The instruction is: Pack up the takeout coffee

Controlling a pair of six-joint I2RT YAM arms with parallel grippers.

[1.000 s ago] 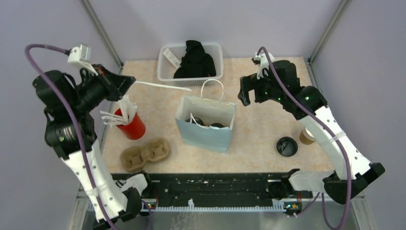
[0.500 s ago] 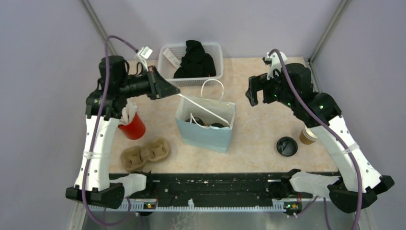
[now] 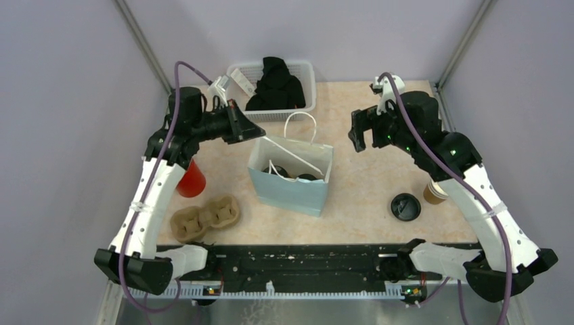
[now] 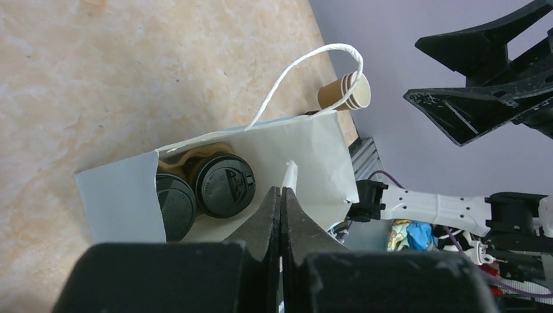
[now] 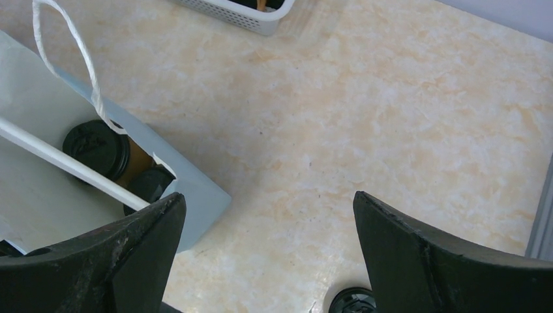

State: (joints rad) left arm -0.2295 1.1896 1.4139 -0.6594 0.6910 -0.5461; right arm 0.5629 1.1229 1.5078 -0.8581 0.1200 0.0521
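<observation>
Now that our left gripper (image 4: 282, 190), pinching a white straw (image 4: 289, 175), has swung over the paper bag (image 3: 288, 193), we judge the straw joins the lidded takeout coffee (image 4: 225, 184) inside it, our right gripper (image 5: 267, 202) spread, empty, right of the bag.

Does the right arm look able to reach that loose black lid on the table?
Probably yes: the right fingers stand open and empty, and the black lid lies uncovered beside the paper cup, not touching it.

Right arm (image 3: 474, 196) hides part of the takeout coffee cup (image 3: 432, 194); black lid (image 5: 355, 303) seemingly cropped below.
</observation>
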